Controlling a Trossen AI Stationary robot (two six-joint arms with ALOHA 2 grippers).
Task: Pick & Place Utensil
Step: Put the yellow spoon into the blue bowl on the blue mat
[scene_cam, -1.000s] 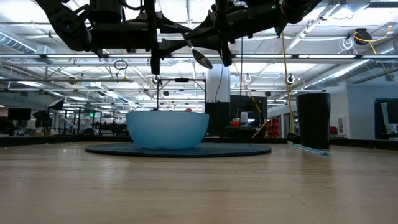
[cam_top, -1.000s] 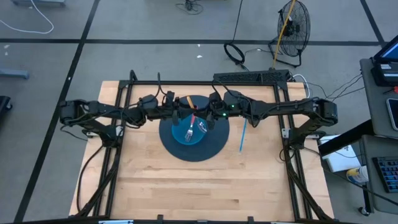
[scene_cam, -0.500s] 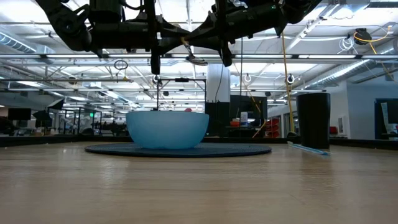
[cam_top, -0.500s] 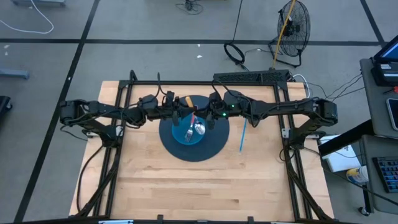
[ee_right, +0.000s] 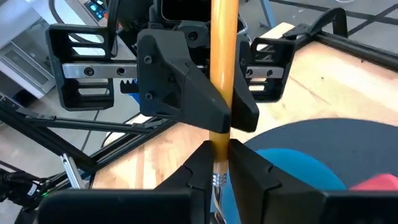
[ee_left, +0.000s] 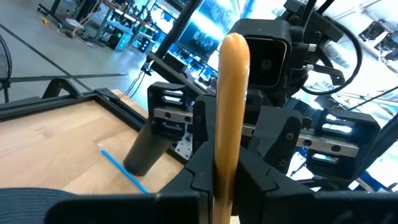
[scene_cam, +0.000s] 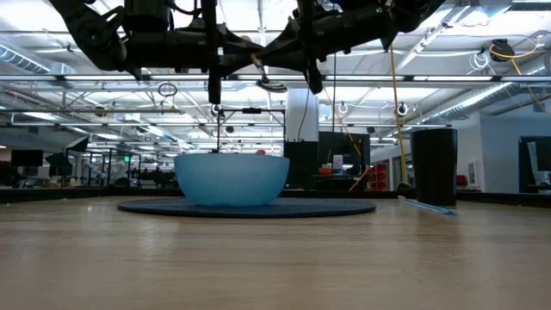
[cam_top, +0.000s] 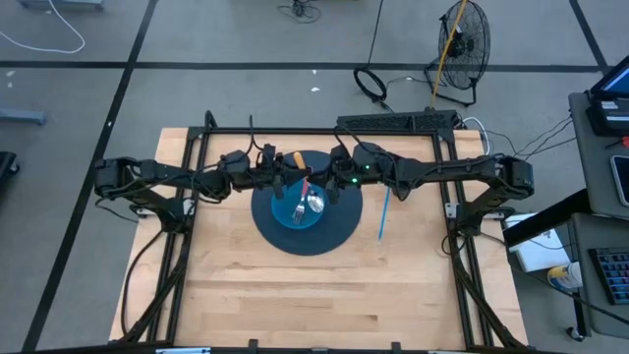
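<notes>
The setting is an industrial robotics lab. The wooden table [cam_top: 314,285] stands on a grey concrete floor [cam_top: 197,39] marked with dark lines. A floor fan [cam_top: 462,44] occupies the upper right of the high view. The low view shows exposed ceiling trusses [scene_cam: 482,82] and equipment racks [scene_cam: 129,164].

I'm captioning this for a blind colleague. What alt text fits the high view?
Both arms meet over a blue bowl on a dark round mat, the left gripper and right gripper gripping one orange-handled spoon. A blue straw lies beside the mat.
</notes>
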